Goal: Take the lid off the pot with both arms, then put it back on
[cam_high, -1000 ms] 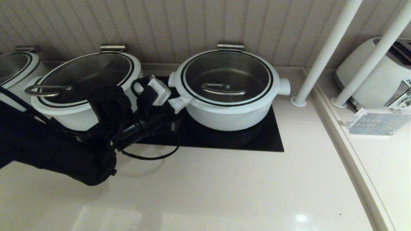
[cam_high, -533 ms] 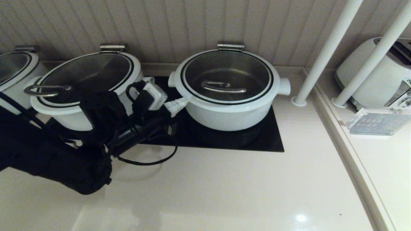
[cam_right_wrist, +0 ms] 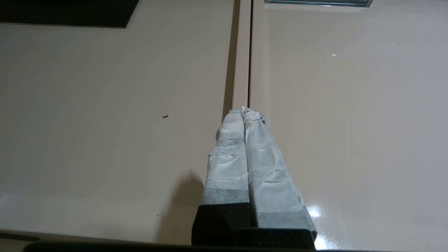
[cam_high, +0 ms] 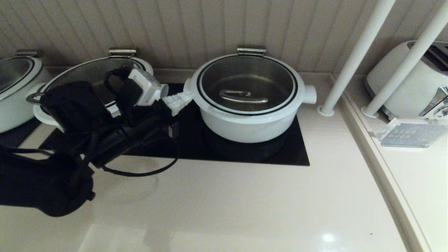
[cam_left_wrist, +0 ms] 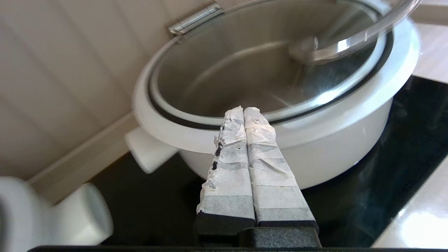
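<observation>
The white pot [cam_high: 248, 122] stands on the black cooktop [cam_high: 280, 154] with the glass lid [cam_high: 266, 71] seated on it. The steel loop handle [cam_high: 241, 96] lies at the lid's centre. My left gripper [cam_high: 190, 94] is shut and empty, its tips just at the pot's left rim beside the left stub handle. In the left wrist view the shut tips [cam_left_wrist: 244, 110] point at the pot's rim [cam_left_wrist: 315, 115], with the stub handle [cam_left_wrist: 147, 154] to one side. My right gripper [cam_right_wrist: 244, 111] is shut and empty over the beige counter, out of the head view.
A wider lidded white pot [cam_high: 87, 75] stands left of the task pot, partly behind my left arm, and a third pot [cam_high: 14, 91] is at the far left. Two white poles [cam_high: 353, 59], a toaster [cam_high: 413, 84] and a clear sign [cam_high: 409, 134] are on the right.
My left arm has swung left and risen, now covering more of the wider pot. Its shut tips have drawn back a little along the task pot's left rim. Pot and lid have not moved.
</observation>
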Robot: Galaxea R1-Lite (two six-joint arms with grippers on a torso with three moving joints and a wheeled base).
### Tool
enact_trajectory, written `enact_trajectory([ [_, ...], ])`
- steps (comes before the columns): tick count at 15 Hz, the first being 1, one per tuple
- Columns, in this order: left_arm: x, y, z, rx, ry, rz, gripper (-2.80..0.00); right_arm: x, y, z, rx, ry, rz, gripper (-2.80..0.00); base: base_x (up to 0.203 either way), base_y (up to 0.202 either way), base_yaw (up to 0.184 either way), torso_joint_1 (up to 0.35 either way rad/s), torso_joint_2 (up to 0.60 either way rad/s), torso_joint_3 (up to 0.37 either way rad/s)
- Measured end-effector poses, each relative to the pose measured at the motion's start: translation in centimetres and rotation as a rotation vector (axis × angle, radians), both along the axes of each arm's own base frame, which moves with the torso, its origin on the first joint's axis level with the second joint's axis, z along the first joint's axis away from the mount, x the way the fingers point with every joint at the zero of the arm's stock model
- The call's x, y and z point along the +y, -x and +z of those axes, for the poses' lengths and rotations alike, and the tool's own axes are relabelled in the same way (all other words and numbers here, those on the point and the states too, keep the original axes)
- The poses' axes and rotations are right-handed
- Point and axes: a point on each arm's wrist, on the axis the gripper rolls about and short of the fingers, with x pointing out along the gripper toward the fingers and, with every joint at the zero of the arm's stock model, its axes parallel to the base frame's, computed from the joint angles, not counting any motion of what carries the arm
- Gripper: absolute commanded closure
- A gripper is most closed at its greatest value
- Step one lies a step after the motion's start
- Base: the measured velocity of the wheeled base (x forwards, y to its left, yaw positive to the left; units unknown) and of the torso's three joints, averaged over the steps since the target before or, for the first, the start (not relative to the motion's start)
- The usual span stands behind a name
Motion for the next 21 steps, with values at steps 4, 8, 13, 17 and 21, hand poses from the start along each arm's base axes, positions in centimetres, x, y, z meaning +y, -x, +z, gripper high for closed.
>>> enact_trajectory([
  [4,2.7,3.3,1.4,0.036,-0.011,0.055,0.00,0.0,0.0,0.0,-0.001,0.000,0.000,0.00,0.000,0.000,0.000,0.000,0.00,0.000],
  [8,5.6,8.1,0.7,0.133,-0.016,0.224,0.00,0.0,0.0,0.0,0.000,0.000,0.000,0.00,0.000,0.000,0.000,0.000,0.00,0.000],
  [13,8.1,14.9,-4.3,0.277,-0.036,0.405,0.00,0.0,0.0,0.0,-0.001,0.000,0.000,0.00,0.000,0.000,0.000,0.000,0.00,0.000],
  [17,9.2,18.9,-8.1,0.386,-0.027,0.458,0.00,0.0,0.0,0.0,0.000,0.000,0.000,0.00,0.000,0.000,0.000,0.000,0.00,0.000],
  [21,10.0,21.9,-9.8,0.474,-0.053,0.463,0.00,0.0,0.0,0.0,-0.001,0.000,0.000,0.00,0.000,0.000,0.000,0.000,0.00,0.000],
])
